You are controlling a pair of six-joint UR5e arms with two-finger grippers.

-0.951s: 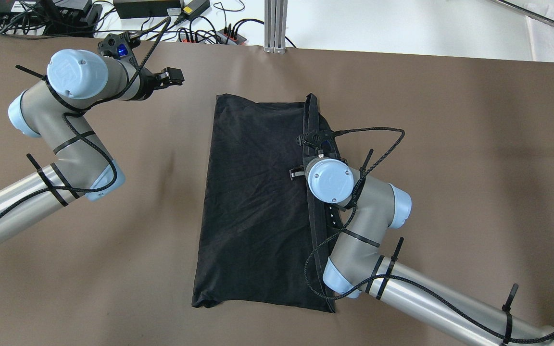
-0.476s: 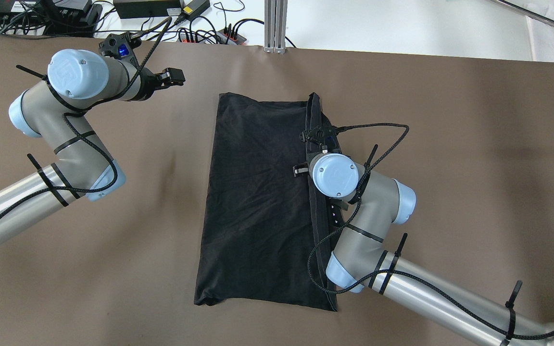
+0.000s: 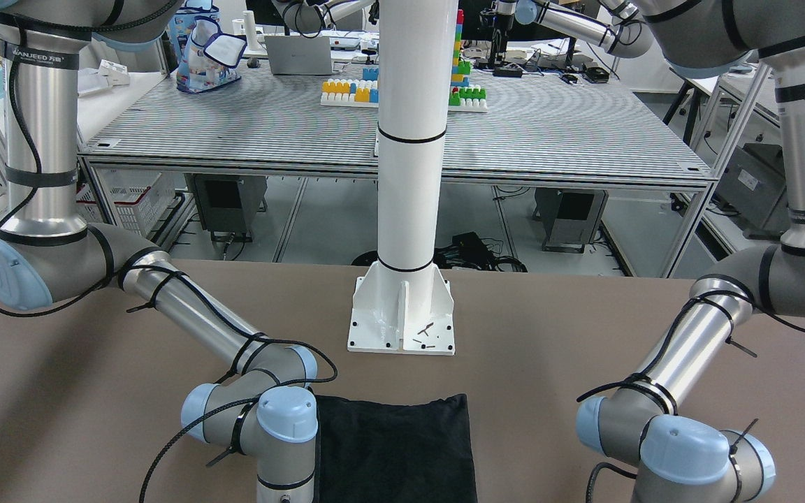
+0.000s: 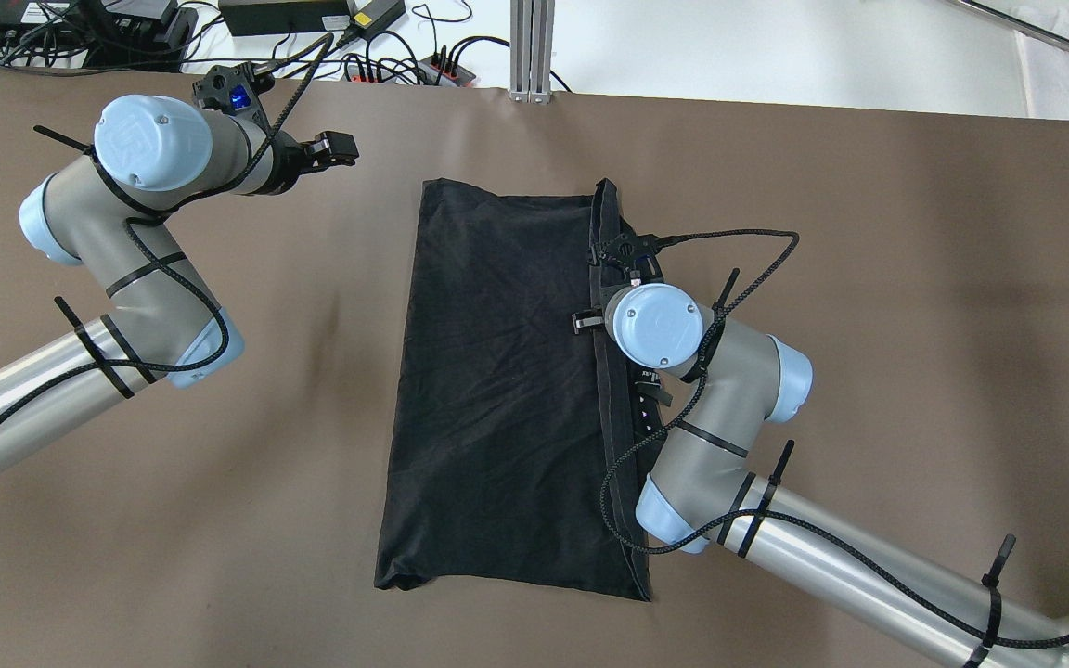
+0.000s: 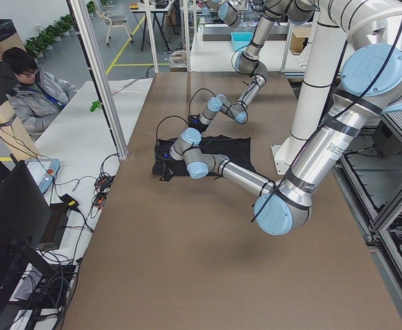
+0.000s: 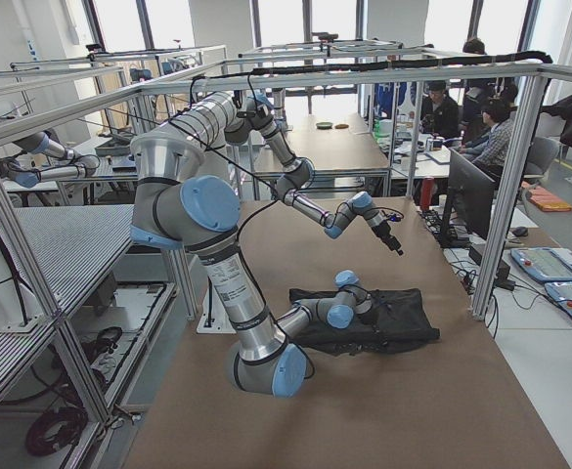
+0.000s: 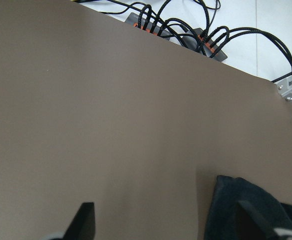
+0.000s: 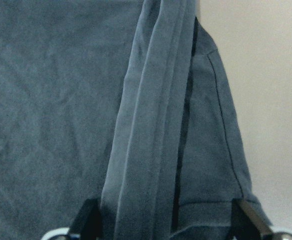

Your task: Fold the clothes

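The black garment lies flat on the desk; the right tool, spread wide, straddles its bunched hem, probably the best grip on thin, limp cloth. The left tool, also wide, hangs well apart.

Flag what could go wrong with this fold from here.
Right gripper, open, straddles the bunched hem; it may pinch uneven layers.
Left gripper hangs open over bare table, so nothing pins the black garment; it could slide.
The right arm's cable loop droops by that edge and might snag.
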